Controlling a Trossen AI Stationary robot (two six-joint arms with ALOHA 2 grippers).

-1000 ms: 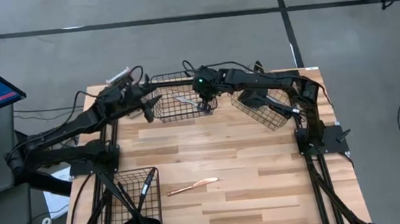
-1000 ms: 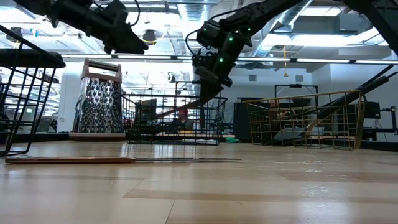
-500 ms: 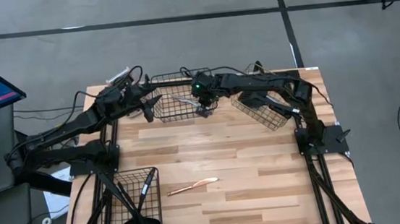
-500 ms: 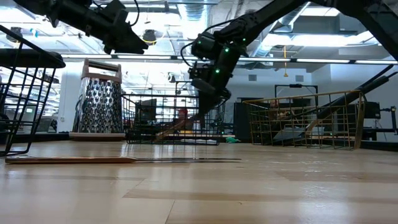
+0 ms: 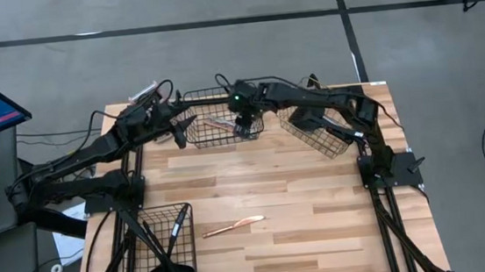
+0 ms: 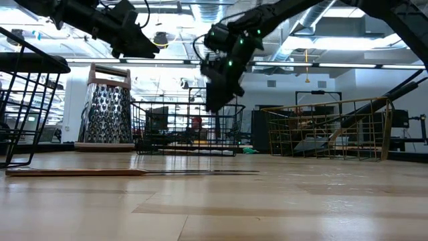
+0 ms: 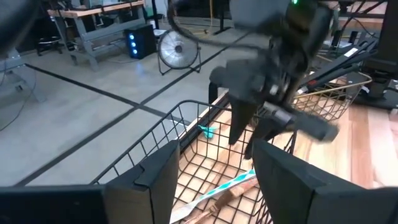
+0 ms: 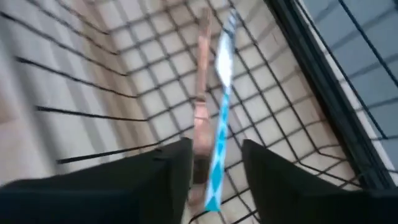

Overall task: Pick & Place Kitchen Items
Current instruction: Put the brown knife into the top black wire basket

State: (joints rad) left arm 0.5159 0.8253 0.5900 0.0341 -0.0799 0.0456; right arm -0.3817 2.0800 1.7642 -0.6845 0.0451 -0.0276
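Observation:
My right gripper (image 5: 240, 126) hangs open over the black wire basket (image 5: 217, 129) at the table's far middle, its fingers pointing down into it. On the basket's floor lie a copper-coloured piece (image 8: 200, 93) and a silver-teal piece (image 8: 221, 106), side by side, below the fingers and apart from them. My left gripper (image 5: 185, 123) stands open and still just left of that basket, with nothing in it. Another copper-coloured piece (image 5: 233, 227) lies flat on the table near the front. Black ladles and spoons (image 5: 167, 264) stand in a black basket (image 5: 179, 214) at the near left.
A copper wire basket (image 5: 317, 131) with dark utensils stands tilted at the far right. A steel grater (image 6: 107, 104) stands at the far left corner. Bare wood lies across the table's middle and near right.
My right gripper has opened and let go of the copper-coloured piece. That piece hung slanting from the fingers into the far basket and now lies flat on the basket's floor beside the silver-teal piece.

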